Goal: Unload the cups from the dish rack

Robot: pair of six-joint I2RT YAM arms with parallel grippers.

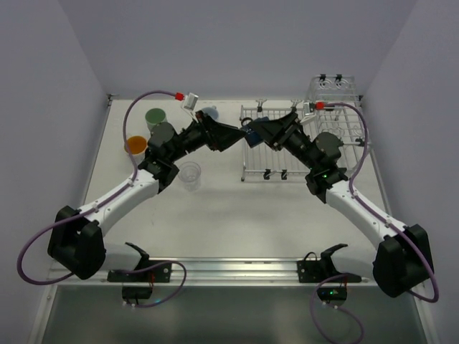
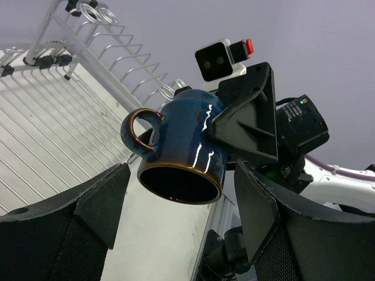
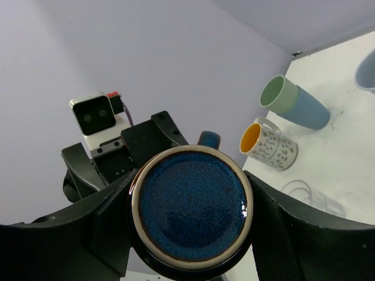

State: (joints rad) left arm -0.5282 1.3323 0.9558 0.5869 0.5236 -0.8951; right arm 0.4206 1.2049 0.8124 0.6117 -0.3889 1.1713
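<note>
A dark navy mug [image 1: 249,135] hangs in the air above the left edge of the silver dish rack [image 1: 259,159]. My right gripper [image 3: 190,218] is shut on the mug [image 3: 190,211], its fingers [image 3: 275,225] pressing the sides near the base. My left gripper [image 2: 181,175] is open, with its fingers [image 2: 102,199] on either side of the mug's [image 2: 187,146] open mouth and not touching it. The mug's handle points toward the rack [image 2: 53,117]. From above, both grippers [image 1: 237,135] meet at the mug.
On the table to the left stand a pale green cup [image 1: 155,117], a whitish mug with an orange inside [image 1: 135,145], a clear glass [image 1: 190,174] and a light blue cup [image 1: 209,113]. The rack's raised basket [image 1: 331,87] is at the back right.
</note>
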